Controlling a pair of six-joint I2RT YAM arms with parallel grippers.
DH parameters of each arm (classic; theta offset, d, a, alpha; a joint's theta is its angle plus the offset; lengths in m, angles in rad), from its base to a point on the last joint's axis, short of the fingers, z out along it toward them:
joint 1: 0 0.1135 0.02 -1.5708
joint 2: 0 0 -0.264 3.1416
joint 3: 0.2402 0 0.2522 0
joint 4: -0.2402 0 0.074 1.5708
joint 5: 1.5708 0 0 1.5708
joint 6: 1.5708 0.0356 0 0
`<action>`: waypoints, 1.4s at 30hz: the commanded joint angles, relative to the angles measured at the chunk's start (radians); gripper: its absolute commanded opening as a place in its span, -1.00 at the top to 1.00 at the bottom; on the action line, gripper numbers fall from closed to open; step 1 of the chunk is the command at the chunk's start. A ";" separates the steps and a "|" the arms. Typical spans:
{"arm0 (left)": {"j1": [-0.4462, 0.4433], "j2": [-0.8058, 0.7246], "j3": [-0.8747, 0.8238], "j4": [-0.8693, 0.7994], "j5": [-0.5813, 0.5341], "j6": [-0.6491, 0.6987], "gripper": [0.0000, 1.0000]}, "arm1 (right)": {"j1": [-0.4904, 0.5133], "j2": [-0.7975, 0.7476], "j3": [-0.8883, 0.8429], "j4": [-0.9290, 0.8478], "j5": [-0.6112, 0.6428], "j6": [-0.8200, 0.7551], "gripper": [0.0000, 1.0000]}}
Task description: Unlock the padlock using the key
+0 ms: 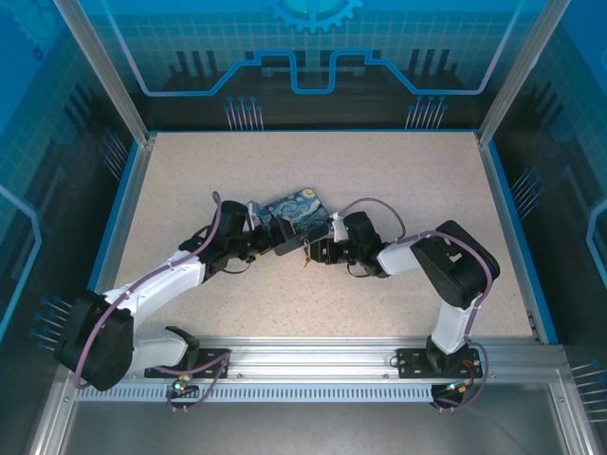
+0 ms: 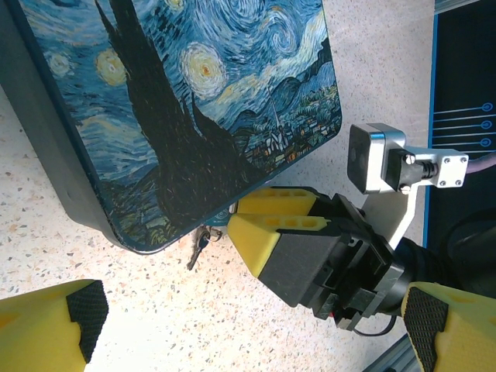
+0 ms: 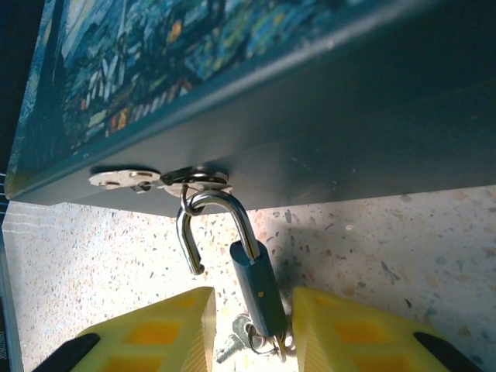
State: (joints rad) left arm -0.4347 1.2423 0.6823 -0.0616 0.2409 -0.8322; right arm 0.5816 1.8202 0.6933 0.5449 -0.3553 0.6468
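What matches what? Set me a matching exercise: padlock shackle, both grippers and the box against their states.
1 padlock shackle
2 left gripper
3 right gripper
4 box

A starry-night print on top
B fingers flank the padlock body
C one leg free, hooked through the hasp
D fingers wide apart

Pairs: 1-C, 2-D, 3-B, 4-A

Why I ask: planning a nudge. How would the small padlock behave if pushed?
The padlock hangs by its shackle from a hasp, so it would likely swing, not slide. The shackle looks open at one end, so a lift may unhook it.
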 commanded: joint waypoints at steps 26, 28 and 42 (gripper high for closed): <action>0.013 0.006 0.017 0.031 0.029 -0.005 -0.98 | 0.041 0.047 0.076 -0.117 0.044 -0.088 0.40; 0.014 0.006 0.018 0.031 0.028 -0.004 -0.98 | 0.043 0.053 0.084 -0.118 0.041 -0.087 0.43; 0.028 -0.003 0.031 -0.013 -0.021 0.014 -0.98 | 0.054 0.033 0.062 -0.117 0.058 -0.081 0.68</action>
State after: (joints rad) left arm -0.4194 1.2427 0.6830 -0.0475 0.2462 -0.8318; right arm 0.6212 1.8530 0.7658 0.4541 -0.3111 0.5648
